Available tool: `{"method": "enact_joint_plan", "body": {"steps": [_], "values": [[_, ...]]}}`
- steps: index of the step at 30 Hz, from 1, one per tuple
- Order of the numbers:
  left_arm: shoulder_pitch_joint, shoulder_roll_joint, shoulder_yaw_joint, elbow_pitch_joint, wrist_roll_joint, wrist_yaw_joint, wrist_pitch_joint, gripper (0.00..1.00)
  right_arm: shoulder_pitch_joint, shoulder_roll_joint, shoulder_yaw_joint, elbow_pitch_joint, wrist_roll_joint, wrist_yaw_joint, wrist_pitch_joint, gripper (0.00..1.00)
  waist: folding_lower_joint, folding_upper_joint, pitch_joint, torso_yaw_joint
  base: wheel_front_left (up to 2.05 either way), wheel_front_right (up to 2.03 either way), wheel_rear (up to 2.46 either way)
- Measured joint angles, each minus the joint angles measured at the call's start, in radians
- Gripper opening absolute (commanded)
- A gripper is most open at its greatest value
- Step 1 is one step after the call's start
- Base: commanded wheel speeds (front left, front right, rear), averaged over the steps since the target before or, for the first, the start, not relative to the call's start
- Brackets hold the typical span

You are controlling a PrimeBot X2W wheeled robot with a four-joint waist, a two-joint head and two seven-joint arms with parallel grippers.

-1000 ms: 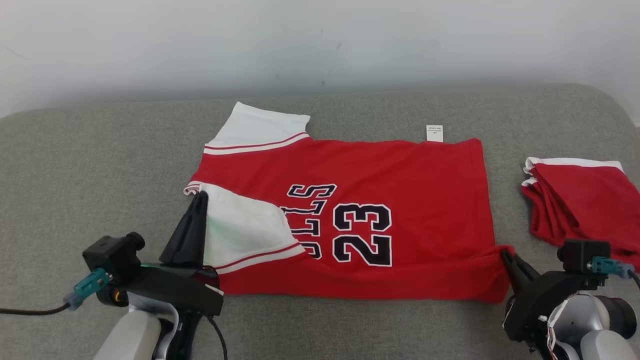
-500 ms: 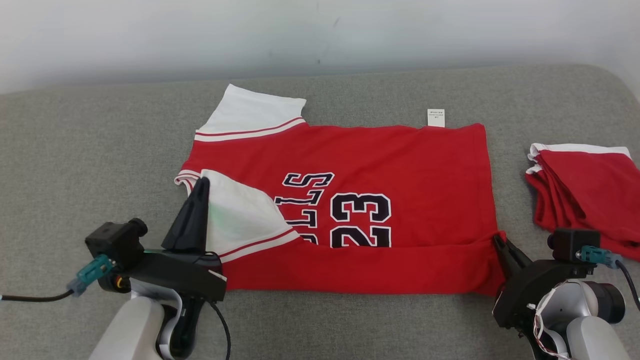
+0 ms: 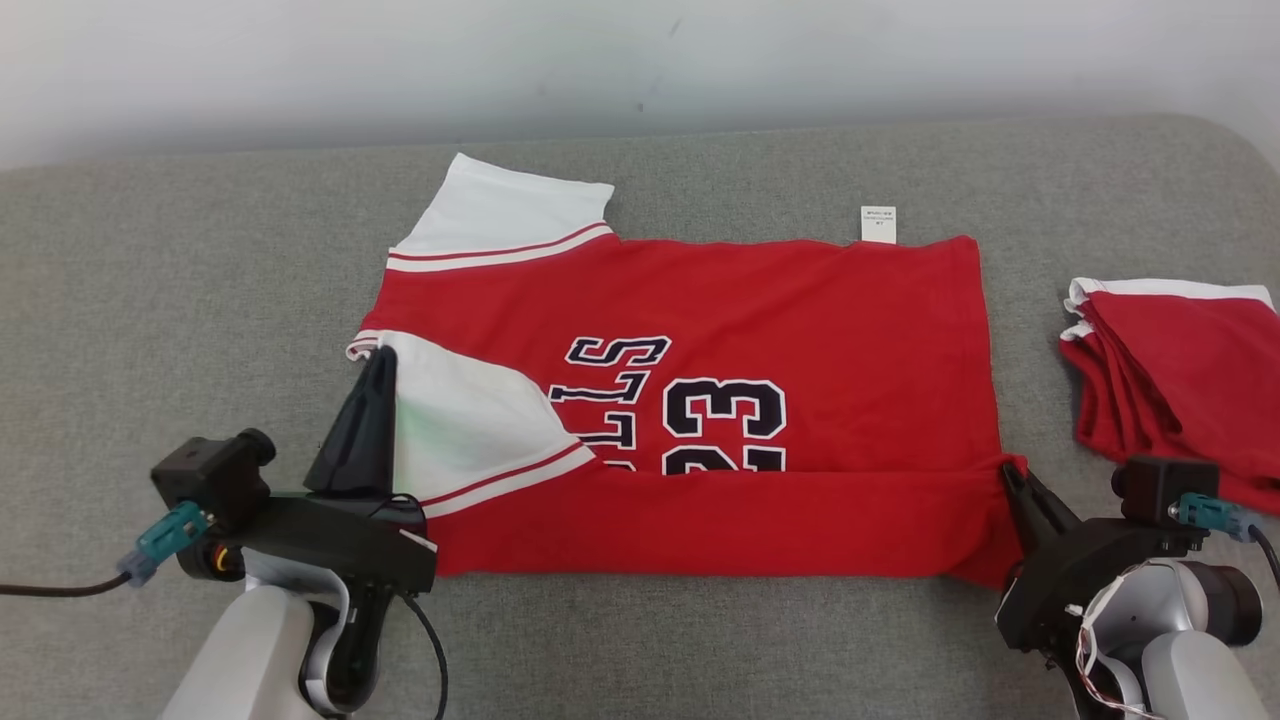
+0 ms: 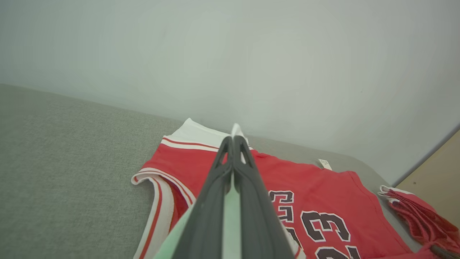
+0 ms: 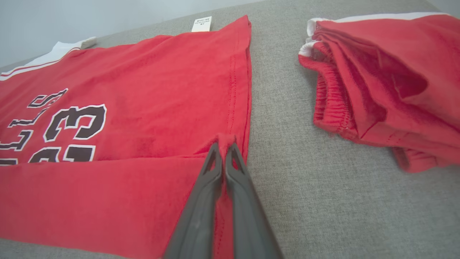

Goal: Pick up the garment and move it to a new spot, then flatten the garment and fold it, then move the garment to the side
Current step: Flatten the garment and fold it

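The garment (image 3: 800,320) is a red jersey with white sleeves and a black "23", spread on the grey cushion (image 3: 150,280). Its near long edge is folded over the numbers as a red band (image 3: 720,525). My left gripper (image 3: 378,360) is shut on the white near sleeve, lifted off the cushion; the sleeve's edge pokes out past the fingertips (image 4: 235,138) in the left wrist view. My right gripper (image 3: 1010,478) is shut on the red hem corner at the garment's right end, and the pinched cloth (image 5: 225,138) bunches at the tips (image 5: 222,147) in the right wrist view.
A folded red garment with white trim (image 3: 1180,370) lies on the cushion at the right, close to my right arm; it also appears in the right wrist view (image 5: 381,79). A pale wall (image 3: 640,60) runs behind the cushion. Bare grey cushion stretches to the left.
Both grippers carried the garment's near edge away from me, so the folded red band has widened and now covers the lower part of the "23". The head camera has also shifted.
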State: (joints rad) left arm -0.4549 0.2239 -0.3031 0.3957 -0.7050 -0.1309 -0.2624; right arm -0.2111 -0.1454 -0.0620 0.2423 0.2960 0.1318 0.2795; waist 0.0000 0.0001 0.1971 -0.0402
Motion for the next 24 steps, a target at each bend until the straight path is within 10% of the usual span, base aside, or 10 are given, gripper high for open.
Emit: {"method": "enact_joint_plan", "body": {"steps": [8, 11, 13, 24], "values": [[-0.042, -0.003, -0.033, 0.051, 0.017, 0.0, 0.0, 0.0, -0.029, 0.002, 0.003, 0.039, -0.016, 0.0, -0.017, 0.0, 0.0, 0.0, 0.008, -0.003, 0.0, 0.0, 0.0], [-0.057, -0.003, -0.048, 0.092, 0.028, 0.0, 0.0, 0.07, -0.039, 0.006, 0.003, 0.055, -0.028, 0.0, -0.026, 1.0, 0.0, 0.0, 0.005, -0.005, 0.0, 0.0, 0.0], [-0.071, -0.002, -0.047, 0.109, 0.053, 0.0, 0.0, 1.0, -0.038, 0.012, -0.007, 0.072, -0.034, 0.0, -0.028, 1.0, 0.0, 0.0, 0.003, -0.006, 0.0, 0.0, 0.0], [-0.009, 0.008, 0.035, 0.193, 0.204, 0.0, 0.0, 1.0, 0.019, 0.027, -0.065, 0.062, -0.017, 0.0, 0.036, 1.0, 0.0, 0.0, -0.049, -0.013, 0.0, 0.0, 0.0]]}}
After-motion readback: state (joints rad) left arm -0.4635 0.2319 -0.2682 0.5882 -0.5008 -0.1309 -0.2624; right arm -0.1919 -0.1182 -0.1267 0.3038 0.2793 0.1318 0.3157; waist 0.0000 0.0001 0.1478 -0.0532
